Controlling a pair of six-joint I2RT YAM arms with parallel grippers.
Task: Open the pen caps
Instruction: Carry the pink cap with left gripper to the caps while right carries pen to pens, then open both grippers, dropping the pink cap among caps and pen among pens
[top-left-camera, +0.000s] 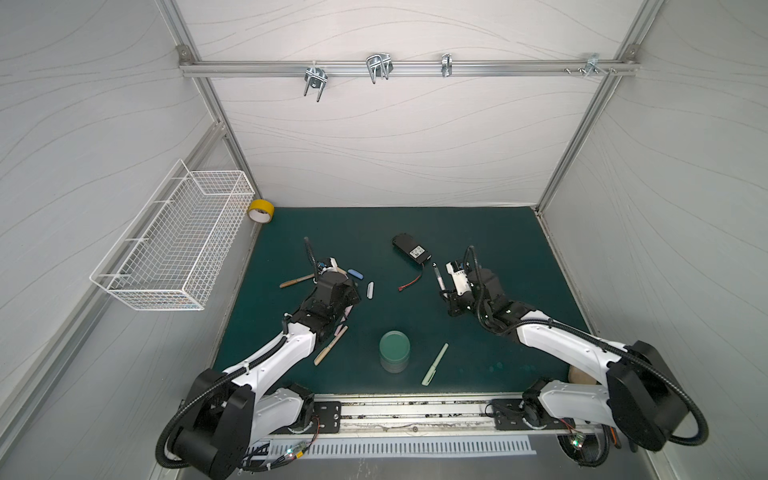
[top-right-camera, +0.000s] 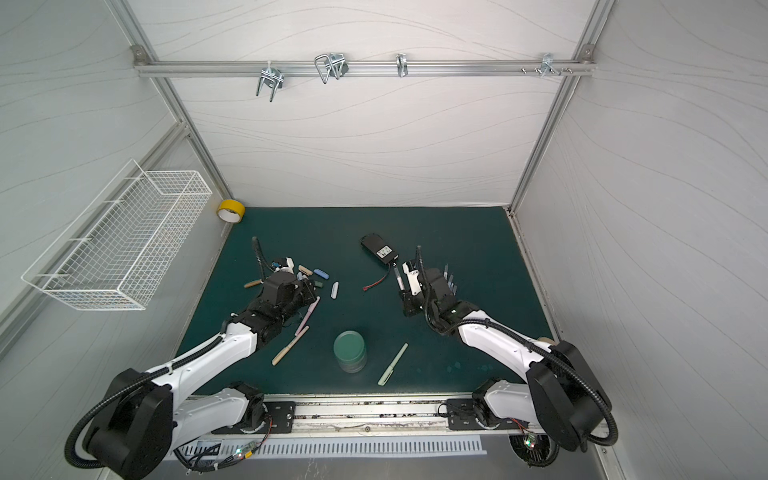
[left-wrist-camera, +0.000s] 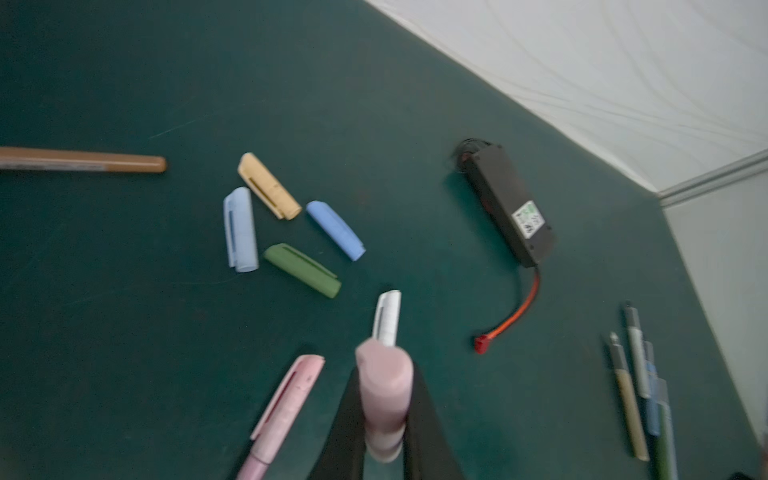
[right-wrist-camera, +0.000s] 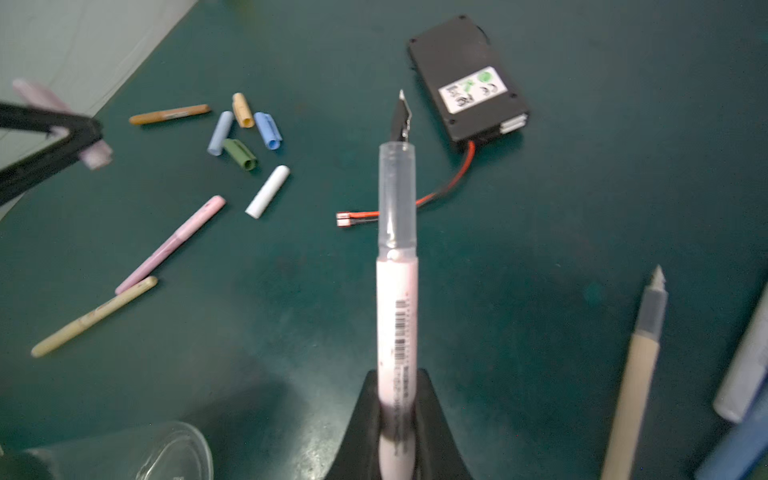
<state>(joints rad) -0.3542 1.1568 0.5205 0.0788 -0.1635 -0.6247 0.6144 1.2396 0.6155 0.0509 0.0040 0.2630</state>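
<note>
While the right fingers (right-wrist-camera: 432, 424) pinch a pink pen (right-wrist-camera: 397, 311) by its rear end, its bare nib points at the black battery pack (right-wrist-camera: 453, 54), the tip just short of it, near the pack's red wire (right-wrist-camera: 361, 215). Off on the left arm's side of the pack, the left fingers (left-wrist-camera: 345, 428) are closed tight on the matching pink cap (left-wrist-camera: 384, 386), well apart from that pen. Five loose caps lie on the green surface (top-left-camera: 498, 257) on that same side: a tan cap (left-wrist-camera: 268, 185), a pale blue cap (left-wrist-camera: 240, 228), a blue cap (left-wrist-camera: 336, 230) and a green cap (left-wrist-camera: 302, 270) huddled together, and a white cap (left-wrist-camera: 388, 318) nearer the wire's plug. Farther from the pack than these lie pens with caps on: a brown pen (left-wrist-camera: 83, 160), a second pink pen (right-wrist-camera: 170, 245) and a cream pen (right-wrist-camera: 93, 318), these last two nearly touching. A pale green pen (top-left-camera: 434, 364) lies alone, toward the arms' bases from the pack, beside a clear round container (top-left-camera: 394, 350). On the pack's right-arm side, several uncapped pens (left-wrist-camera: 631, 395) lie side by side.
</note>
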